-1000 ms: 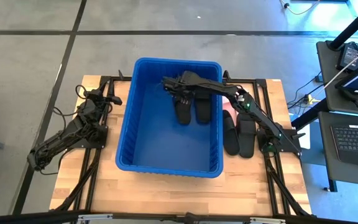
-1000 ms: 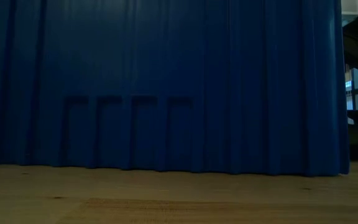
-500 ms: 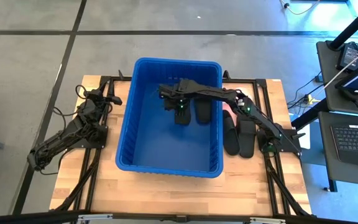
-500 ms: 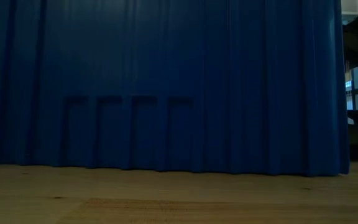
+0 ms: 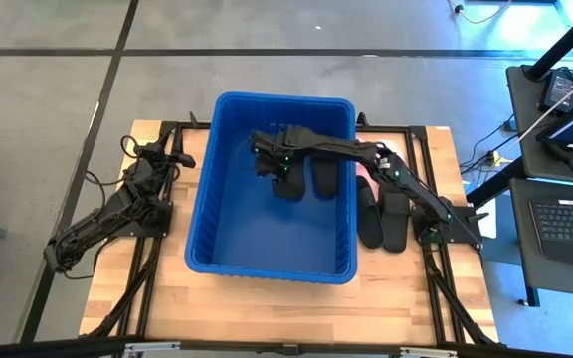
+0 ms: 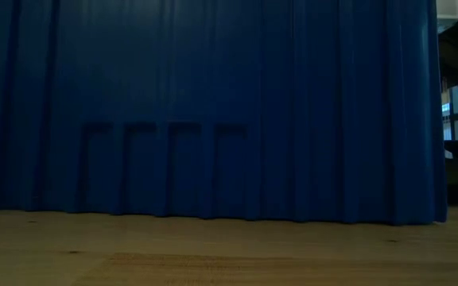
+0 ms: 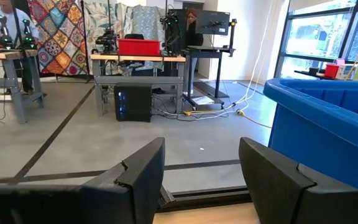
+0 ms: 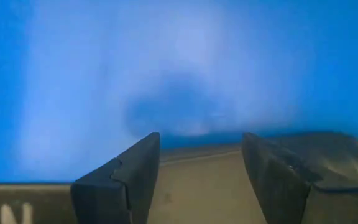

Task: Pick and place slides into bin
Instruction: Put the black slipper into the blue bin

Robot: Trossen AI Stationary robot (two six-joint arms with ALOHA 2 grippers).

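Slides partly binned: two matte black sandals (image 5: 306, 179) in the deep blue plastic bin (image 5: 199, 224).
Right gripper (image 5: 265, 161) fingers apart, empty above them; three slides (image 5: 381, 214) remain on the table.

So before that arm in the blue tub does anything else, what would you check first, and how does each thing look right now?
1. Right gripper open and holding nothing: ok; the right wrist view shows its fingers apart with nothing between them.
2. Black slides already in the bin: ok; two lie on its floor, partly under the arm.
3. Slides left to pick: not ok; two black slides and a pink one are on the table beside the bin.
4. Second pink slide: cannot tell; I don't see it.
5. Left gripper out of the way: ok; it sits outside the bin, open.
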